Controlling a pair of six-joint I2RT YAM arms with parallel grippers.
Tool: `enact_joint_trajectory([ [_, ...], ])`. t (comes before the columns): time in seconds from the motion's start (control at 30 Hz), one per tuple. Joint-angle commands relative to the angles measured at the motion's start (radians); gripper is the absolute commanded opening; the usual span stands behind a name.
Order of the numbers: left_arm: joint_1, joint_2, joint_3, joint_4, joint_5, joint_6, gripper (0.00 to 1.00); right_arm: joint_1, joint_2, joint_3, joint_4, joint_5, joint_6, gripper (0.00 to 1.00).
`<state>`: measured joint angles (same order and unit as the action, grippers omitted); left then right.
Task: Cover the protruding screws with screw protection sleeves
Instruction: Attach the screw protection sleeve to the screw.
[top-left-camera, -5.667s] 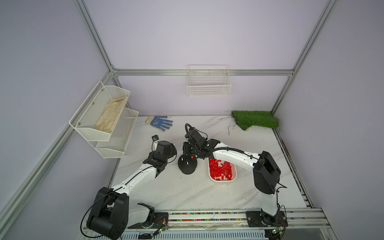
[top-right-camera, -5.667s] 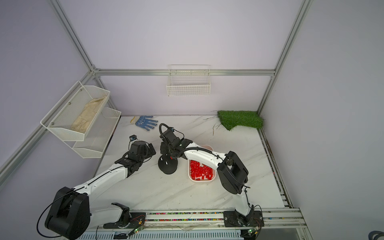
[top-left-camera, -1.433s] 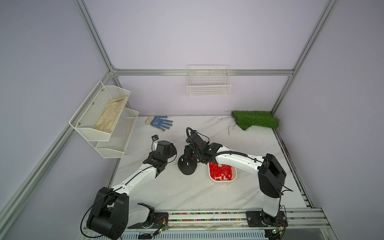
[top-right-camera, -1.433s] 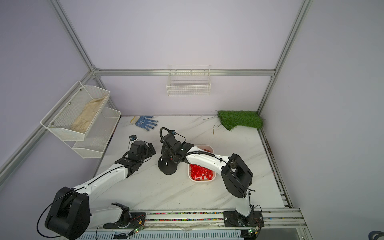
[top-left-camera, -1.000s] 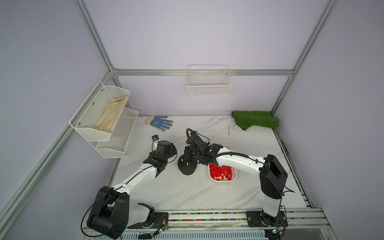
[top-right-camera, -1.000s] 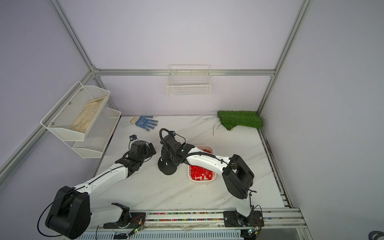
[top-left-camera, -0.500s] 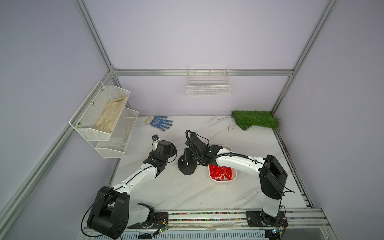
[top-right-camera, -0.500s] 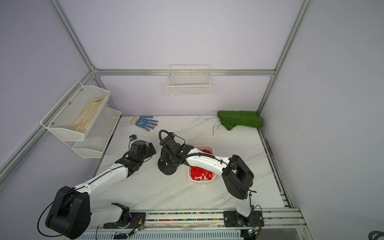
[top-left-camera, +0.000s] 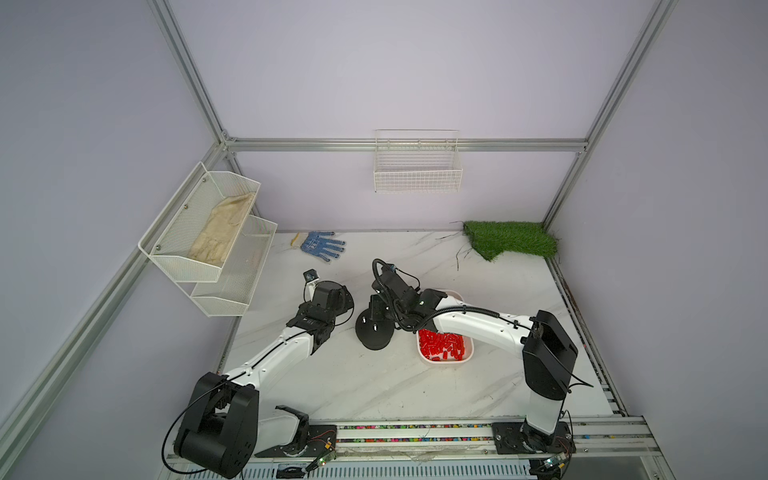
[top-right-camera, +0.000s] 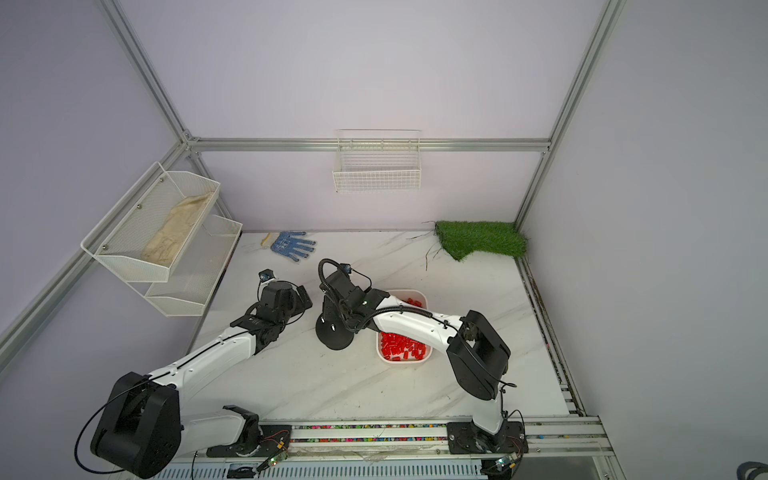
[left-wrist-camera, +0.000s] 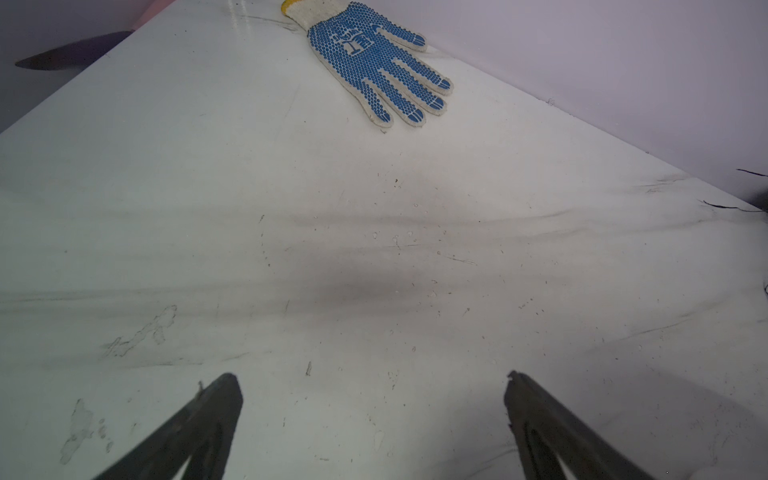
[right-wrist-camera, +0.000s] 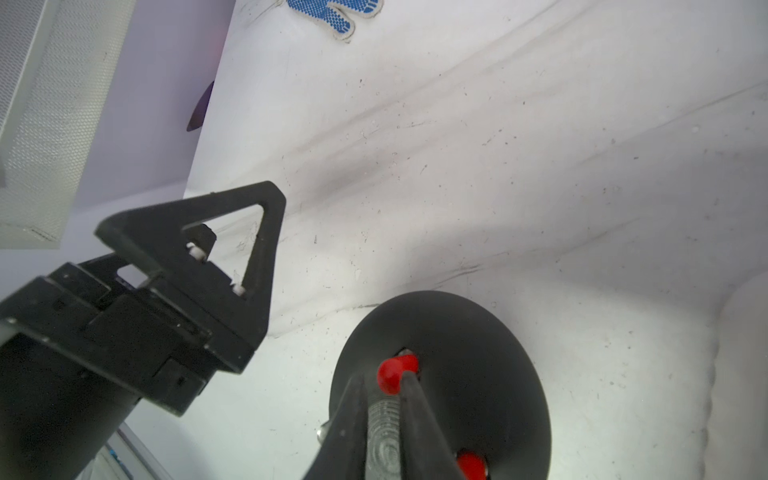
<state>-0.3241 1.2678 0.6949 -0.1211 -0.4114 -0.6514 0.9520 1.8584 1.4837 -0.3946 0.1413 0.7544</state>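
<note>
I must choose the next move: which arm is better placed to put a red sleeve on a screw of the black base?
Right. Its jaws are shut on a red sleeve right at a screw of the black base. The left arm holds open, empty jaws over bare table.

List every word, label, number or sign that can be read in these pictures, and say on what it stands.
No text can be read for sure.
Glove: a blue printed mark on the palm, too blurred to read.
Tray and base: no writing shows.
</note>
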Motion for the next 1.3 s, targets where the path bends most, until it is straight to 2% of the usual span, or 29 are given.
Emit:
enact_joint_trajectory([
  [0.0, -0.005, -0.03, -0.012, 0.031, -0.007, -0.013, 1.0, 0.008, -0.008, 0.039, -0.027, 0.004, -0.001, 0.11],
  [0.67, -0.005, -0.046, -0.017, 0.024, -0.016, -0.008, 1.0, 0.007, 0.03, 0.037, -0.021, -0.011, 0.013, 0.11],
  [0.97, -0.005, -0.052, -0.011, 0.024, -0.019, -0.006, 1.0, -0.002, -0.1, 0.027, -0.03, 0.085, -0.01, 0.12],
  [1.1, -0.004, -0.052, -0.005, 0.023, -0.015, -0.004, 1.0, -0.056, -0.162, 0.011, -0.099, 0.107, -0.018, 0.14],
  [1.27, -0.006, -0.052, 0.002, 0.018, -0.017, 0.001, 1.0, -0.184, -0.236, -0.078, -0.175, 0.08, -0.003, 0.15],
])
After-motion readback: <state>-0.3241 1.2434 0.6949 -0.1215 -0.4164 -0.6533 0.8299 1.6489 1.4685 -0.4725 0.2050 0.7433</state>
